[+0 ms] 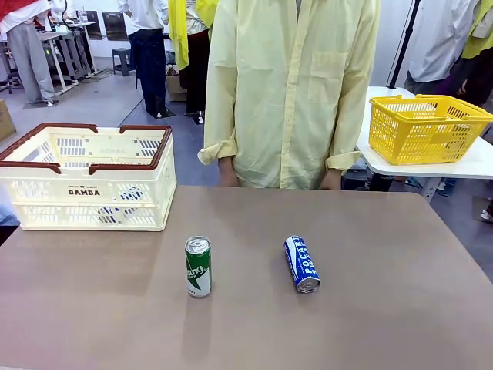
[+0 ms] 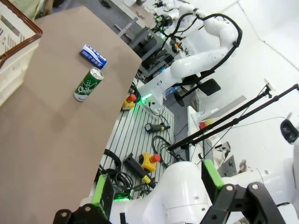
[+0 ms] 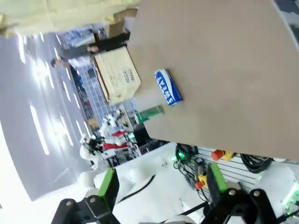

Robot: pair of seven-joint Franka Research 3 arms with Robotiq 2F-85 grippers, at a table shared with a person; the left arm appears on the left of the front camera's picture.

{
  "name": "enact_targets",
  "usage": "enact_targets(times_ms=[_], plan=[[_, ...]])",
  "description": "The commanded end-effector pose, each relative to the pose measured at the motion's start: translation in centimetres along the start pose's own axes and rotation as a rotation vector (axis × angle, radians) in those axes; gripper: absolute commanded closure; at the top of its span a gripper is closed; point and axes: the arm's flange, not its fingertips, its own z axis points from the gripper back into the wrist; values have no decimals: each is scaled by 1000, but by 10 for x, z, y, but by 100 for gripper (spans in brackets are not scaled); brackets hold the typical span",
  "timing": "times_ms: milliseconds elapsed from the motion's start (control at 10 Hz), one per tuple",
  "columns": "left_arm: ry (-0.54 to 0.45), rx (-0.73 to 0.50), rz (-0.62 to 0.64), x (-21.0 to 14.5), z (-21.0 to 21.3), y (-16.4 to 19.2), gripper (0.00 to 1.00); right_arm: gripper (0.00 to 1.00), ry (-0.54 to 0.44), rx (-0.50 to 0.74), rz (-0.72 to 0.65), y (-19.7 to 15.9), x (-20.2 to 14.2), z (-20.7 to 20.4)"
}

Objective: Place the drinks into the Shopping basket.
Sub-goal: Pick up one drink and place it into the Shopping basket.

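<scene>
The place is a robotics lab in a large open hall. Beside the brown table (image 1: 370, 308), a slotted metal base plate (image 2: 138, 130) carries coiled black cables (image 2: 117, 175) and yellow emergency-stop boxes (image 2: 149, 162) with red buttons. Across the grey floor (image 1: 100, 104) are other worktables, a white table (image 1: 474, 166) bearing a yellow mesh basket (image 1: 426, 127), and standing people (image 1: 150, 54).

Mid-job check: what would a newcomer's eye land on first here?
Two drink cans at the middle of the table: a green can standing upright and, to its right, a blue Pocari can lying on its side. The cream DAMDA basket sits at the far left, and a person in a pale yellow shirt stands across.
</scene>
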Motion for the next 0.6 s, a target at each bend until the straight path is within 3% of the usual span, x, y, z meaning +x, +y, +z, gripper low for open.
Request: enact_targets(times_ms=[0,500], plan=[[-17,-2,6,2,-2,-2,0,0,46,-61,53,39,-9,-21],[-17,-2,6,2,-2,-2,0,0,46,-61,53,39,-9,-21]])
